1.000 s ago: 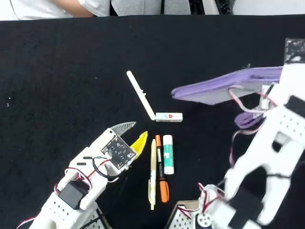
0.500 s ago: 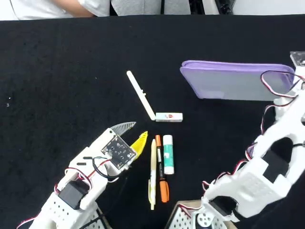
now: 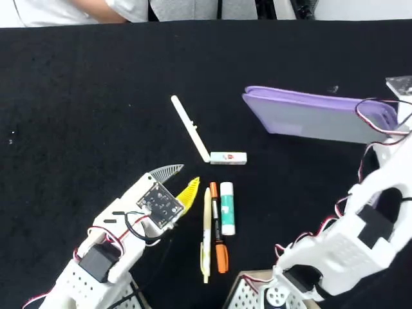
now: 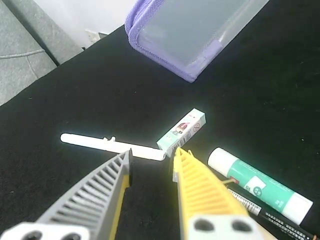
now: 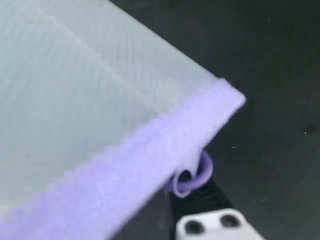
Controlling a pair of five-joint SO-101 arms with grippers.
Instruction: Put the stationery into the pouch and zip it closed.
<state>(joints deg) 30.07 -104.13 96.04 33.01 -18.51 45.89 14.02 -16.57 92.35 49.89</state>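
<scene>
Left gripper (image 3: 188, 175): spread open, empty, near left, beside the yellow pen (image 3: 206, 235).
Pouch (image 3: 309, 116): far right, tilted, right end pinched by the right gripper (image 3: 394, 96).
Small box (image 4: 181, 131): just beyond the spread jaws, at the white pen's (image 4: 111, 147) end.
Pouch ring (image 5: 192, 175): resting against the right gripper.

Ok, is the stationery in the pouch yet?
Out. The glue stick, orange marker, yellow pen, white pen and eraser all lie on the table, apart from the pouch.
</scene>
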